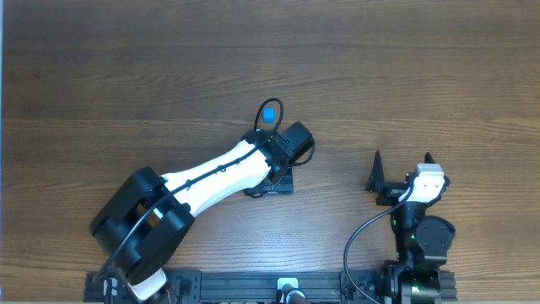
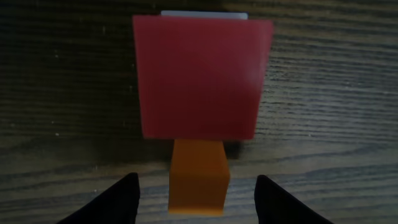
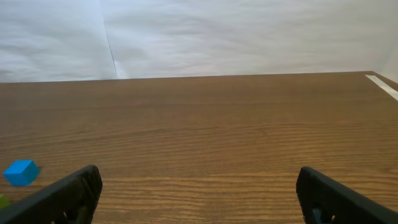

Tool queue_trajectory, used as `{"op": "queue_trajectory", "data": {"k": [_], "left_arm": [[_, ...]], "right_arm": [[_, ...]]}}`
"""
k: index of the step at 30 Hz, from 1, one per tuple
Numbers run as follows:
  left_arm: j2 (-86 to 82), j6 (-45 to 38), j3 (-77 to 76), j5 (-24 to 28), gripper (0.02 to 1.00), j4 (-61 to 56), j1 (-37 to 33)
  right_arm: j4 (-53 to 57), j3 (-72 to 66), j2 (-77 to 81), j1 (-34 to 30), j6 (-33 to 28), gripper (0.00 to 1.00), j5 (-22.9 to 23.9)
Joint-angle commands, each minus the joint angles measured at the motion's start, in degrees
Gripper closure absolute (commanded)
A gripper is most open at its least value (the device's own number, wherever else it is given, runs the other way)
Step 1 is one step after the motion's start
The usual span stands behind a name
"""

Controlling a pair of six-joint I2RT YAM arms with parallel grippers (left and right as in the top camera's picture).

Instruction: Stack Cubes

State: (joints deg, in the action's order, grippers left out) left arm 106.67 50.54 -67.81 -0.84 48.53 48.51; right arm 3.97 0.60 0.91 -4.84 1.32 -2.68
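Note:
In the left wrist view a red cube (image 2: 202, 74) looms large and close, with a thin white edge (image 2: 204, 14) showing beyond it. A smaller orange cube (image 2: 198, 177) lies on the wood between my left gripper's (image 2: 199, 208) two dark fingertips (image 2: 118, 202), which stand open and apart from it. From above, the left gripper (image 1: 268, 184) is at the table's middle, and a blue cube (image 1: 268, 115) sits just beyond the wrist. The right gripper (image 1: 402, 159) rests open at the right, holding nothing; its own view shows the blue cube (image 3: 22, 172) far off.
Bare wooden table (image 1: 126, 76) stretches across the far half and the left. A sliver of something green (image 3: 3, 200) shows by the blue cube. A white backdrop (image 3: 249, 37) stands behind the table's far edge.

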Motion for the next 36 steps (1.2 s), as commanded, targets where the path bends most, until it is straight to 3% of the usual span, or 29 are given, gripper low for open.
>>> {"op": "queue_trajectory", "data": {"k": [1, 9, 23, 29, 36], "left_arm": [[2.01, -0.42, 0.55, -0.07, 0.435, -0.15, -0.15], [2.1, -0.42, 0.55, -0.04, 0.568, -0.13, -0.15], [2.1, -0.42, 0.52, 0.04, 0.912, -0.11, -0.15], [-0.04, -0.66, -0.28, 1.2, 0.967, 2.12, -0.15], [-3.45, -1.14, -9.62, -1.01, 0.978, 12.07, -1.14]], "right_arm": [[0.13, -0.31, -0.59, -0.33, -0.13, 0.007, -0.31], [0.13, -0.31, -0.59, -0.33, -0.13, 0.007, -0.31], [0.13, -0.31, -0.59, -0.33, -0.13, 0.009, -0.31], [0.13, -0.31, -0.59, -0.33, -0.13, 0.007, -0.31], [0.13, -0.31, -0.59, -0.33, -0.13, 0.007, -0.31]]}}
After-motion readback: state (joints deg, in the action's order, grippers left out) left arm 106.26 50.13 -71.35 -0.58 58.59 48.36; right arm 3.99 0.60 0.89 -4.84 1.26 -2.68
